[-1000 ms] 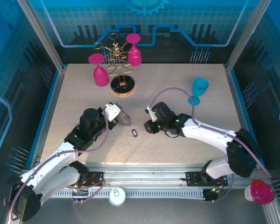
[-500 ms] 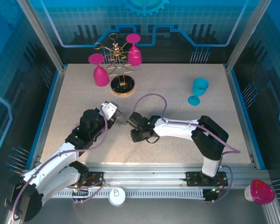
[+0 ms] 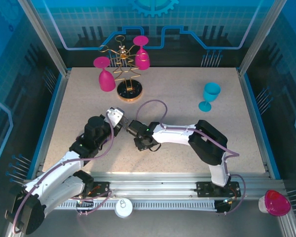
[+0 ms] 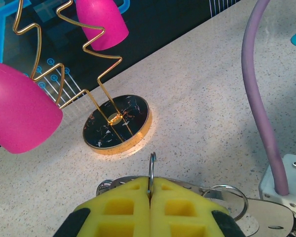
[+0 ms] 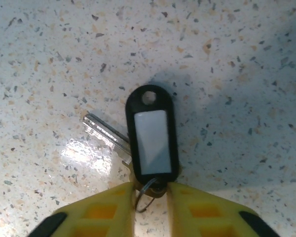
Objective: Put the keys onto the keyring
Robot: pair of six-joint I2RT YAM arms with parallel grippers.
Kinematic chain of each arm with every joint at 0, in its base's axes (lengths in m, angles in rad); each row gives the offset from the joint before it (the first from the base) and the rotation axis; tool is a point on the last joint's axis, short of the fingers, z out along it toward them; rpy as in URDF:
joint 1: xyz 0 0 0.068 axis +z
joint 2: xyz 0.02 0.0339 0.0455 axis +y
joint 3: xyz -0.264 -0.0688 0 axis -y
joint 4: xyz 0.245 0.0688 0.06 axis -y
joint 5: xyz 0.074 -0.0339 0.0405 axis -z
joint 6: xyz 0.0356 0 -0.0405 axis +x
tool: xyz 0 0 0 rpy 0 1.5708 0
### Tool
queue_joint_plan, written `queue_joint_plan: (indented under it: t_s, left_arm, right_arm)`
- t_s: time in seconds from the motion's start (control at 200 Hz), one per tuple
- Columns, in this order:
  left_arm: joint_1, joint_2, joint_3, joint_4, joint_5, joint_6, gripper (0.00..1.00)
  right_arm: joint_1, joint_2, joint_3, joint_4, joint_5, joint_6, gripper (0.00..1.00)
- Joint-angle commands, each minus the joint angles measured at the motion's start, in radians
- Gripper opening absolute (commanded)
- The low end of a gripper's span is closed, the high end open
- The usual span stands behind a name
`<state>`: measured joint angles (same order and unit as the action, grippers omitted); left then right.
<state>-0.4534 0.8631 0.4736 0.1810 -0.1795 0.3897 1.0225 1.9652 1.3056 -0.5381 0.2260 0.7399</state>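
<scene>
Pinching the keyring (image 4: 151, 165) edge-up between pads pressed together, the left gripper (image 4: 150, 186) offers the loop toward the right gripper (image 5: 151, 195). Its jaws are closing around the foot of the tagged key (image 5: 150, 138) low over the table (image 5: 237, 59), probably to thread it on. They meet mid-table on pale speckled stone, well apart from the rack (image 3: 127, 74) with its pink glasses (image 3: 106, 79). Blue panelled walls (image 3: 19, 74) enclose everything.
</scene>
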Motion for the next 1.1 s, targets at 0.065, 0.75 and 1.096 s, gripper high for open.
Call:
queue_joint_plan:
  t_s: [0.065,0.75,1.096]
  left_arm:
    - [0.007,-0.004,-0.005,0.065,-0.005,-0.020,0.00]
    - [0.007,-0.039,-0.029,0.083,0.283,0.109,0.00]
    - [0.007,0.016,0.005,0.002,0.424,0.138,0.00]
  right_arm:
    - [0.022,-0.014,0.014,-0.069,0.059,0.010,0.12]
    - [-0.163,-0.618,-0.470,0.136,-0.271,-0.485,0.00]
    - [-0.286,-0.465,-0.470,0.014,-0.389,-0.434,0.00]
